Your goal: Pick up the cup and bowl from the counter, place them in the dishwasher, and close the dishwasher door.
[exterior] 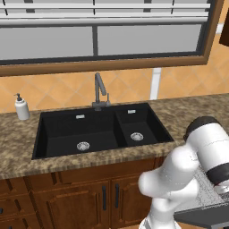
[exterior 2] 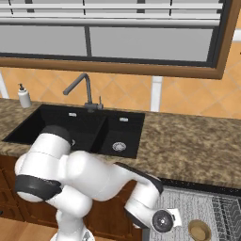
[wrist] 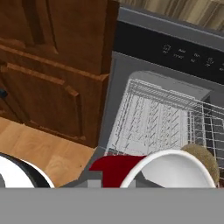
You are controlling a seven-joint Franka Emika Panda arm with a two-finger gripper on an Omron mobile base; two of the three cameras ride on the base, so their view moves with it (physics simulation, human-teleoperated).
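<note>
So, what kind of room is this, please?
A home kitchen, simulated by its look. A black double sink with a faucet is set in a speckled counter over wooden cabinets, and an open dishwasher shows its wire rack.

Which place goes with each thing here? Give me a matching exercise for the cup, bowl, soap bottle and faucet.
Things:
1. cup
2. bowl
3. soap bottle
4. faucet

Places:
A. behind the black sink
B. on the wire rack of the dishwasher
C. on the counter, at the far left
D. close before the hand camera, over the open dishwasher

Pairs: 1-D, 2-B, 3-C, 4-A
</note>
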